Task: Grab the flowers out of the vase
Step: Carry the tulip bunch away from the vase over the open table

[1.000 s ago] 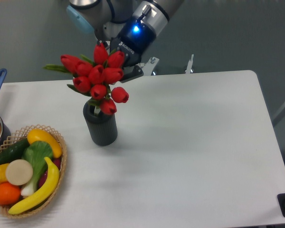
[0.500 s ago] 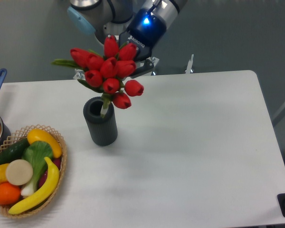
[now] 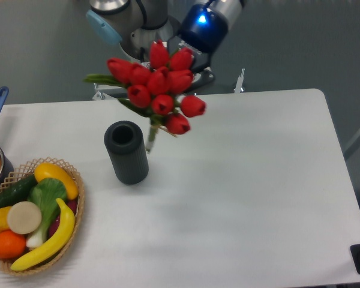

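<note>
The flowers (image 3: 161, 90), a bunch of red tulip buds with green leaves, hung in the air above the white table (image 3: 246, 180), fully out of the vase (image 3: 126, 151). Their pale stem ends pointed down just to the right of the vase's round mouth, not touching it. The gripper (image 3: 192, 63) sat directly behind the top right of the bunch, and its fingers were clamped on the flowers. The arm reached in from the top of the view, angled down and to the left, with a blue light glowing on its wrist. The dark ribbed vase stood upright on the table. A wicker basket (image 3: 72, 174) of fruit and vegetables sat at the lower left.
</note>
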